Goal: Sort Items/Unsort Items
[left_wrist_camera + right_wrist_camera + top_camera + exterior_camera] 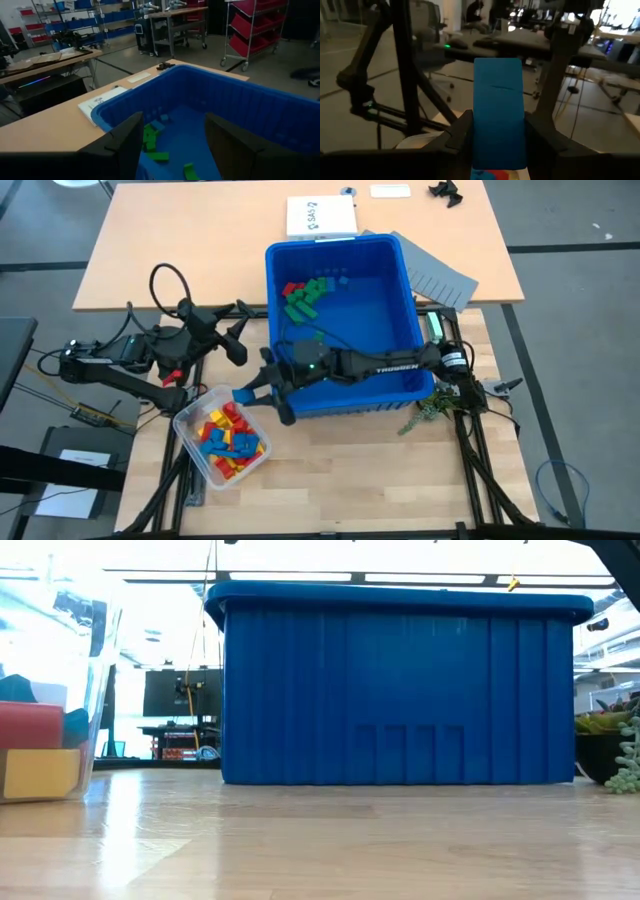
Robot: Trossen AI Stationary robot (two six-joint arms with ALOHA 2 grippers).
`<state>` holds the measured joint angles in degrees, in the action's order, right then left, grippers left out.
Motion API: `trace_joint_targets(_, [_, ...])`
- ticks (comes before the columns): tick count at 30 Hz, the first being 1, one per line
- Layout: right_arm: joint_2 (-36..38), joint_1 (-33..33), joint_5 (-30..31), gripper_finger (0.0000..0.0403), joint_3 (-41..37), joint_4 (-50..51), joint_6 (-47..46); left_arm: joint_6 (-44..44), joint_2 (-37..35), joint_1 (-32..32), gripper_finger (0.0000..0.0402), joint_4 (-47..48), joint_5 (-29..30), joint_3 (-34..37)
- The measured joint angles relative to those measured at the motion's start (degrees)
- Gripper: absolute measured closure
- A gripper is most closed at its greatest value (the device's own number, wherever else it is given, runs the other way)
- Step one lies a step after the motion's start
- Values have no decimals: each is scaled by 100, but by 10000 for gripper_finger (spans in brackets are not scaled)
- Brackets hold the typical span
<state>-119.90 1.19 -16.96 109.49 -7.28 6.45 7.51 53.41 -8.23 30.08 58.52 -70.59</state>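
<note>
A large blue bin [385, 300] stands mid-table with green, red and blue items [310, 292] in its far left corner. A clear tub [222, 442] at the near left holds red, yellow and blue items [228, 438]. My right gripper [262, 395] reaches across the bin's near wall toward the left, shut on a blue block [499, 115] above the tub's far right corner. My left gripper [243, 330] stands open, left of the bin and above table height, pointing at the bin with nothing between its fingers [125, 145]. My right gripper pinches the blue block by its two opposite sides [477, 135] between its two fingers. The fingers come about level from the table's right, and the block's free end [243, 394] sticks out past the fingertips. The block is lifted clear, over the tub.
A white sheet [320, 217] lies beyond the bin; grey slotted dividers [440, 275] lie at its far right corner. A small plant [435, 408] sits at the bin's near right corner. Bare wood [380, 470] lies along the near edge.
</note>
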Motion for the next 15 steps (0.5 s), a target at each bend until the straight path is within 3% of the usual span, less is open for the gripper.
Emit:
trace_joint_targets(8, [-27,49,352,276,-324,-320,-189,12,1,0,183,-62,-6,0])
trace_joint_targets(15, [-703,229,335,276,-167,-400,-335,4,59,0,183,-150,-6,7])
